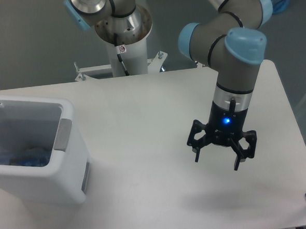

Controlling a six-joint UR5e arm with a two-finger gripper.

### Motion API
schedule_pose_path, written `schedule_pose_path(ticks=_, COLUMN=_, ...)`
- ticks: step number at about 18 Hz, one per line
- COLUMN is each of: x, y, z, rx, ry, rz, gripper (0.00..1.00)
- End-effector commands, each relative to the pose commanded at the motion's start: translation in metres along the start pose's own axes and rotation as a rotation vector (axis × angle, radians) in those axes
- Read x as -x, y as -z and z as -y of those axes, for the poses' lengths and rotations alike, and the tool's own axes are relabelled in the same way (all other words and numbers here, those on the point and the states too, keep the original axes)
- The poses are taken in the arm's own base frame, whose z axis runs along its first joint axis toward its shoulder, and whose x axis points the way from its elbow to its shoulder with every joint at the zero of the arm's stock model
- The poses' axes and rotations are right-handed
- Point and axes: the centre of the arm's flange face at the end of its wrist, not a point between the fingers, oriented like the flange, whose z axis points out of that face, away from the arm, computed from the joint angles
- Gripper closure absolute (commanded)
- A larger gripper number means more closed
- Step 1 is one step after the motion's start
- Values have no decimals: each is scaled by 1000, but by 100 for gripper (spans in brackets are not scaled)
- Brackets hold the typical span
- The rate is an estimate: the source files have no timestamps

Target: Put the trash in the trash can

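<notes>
The tool [217, 160] hangs with fingers spread apart and nothing between them, a blue light glowing on its body, over the smooth white counter [142, 110] toward its 3 o'clock edge. At 9 o'clock, well apart, stands the trash can [36, 153], white plastic with rounded corners and a grey patch; bluish, crumpled trash [28, 156] lies inside it, details unclear.

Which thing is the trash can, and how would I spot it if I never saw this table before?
Start at the big white table and look to its left edge, far from the robot's gripper with its open jaws. The trash can is the large white boxy bin with rounded corners standing there. It has a grey handle patch on its side and something bluish showing inside.
</notes>
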Motion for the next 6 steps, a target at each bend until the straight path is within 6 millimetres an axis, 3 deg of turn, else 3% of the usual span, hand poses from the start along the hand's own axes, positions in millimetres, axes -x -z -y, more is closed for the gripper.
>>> schedule_pose_path(ticks=6, x=2, y=-11, z=-11, rx=144, ry=-100, rz=6, gripper=0)
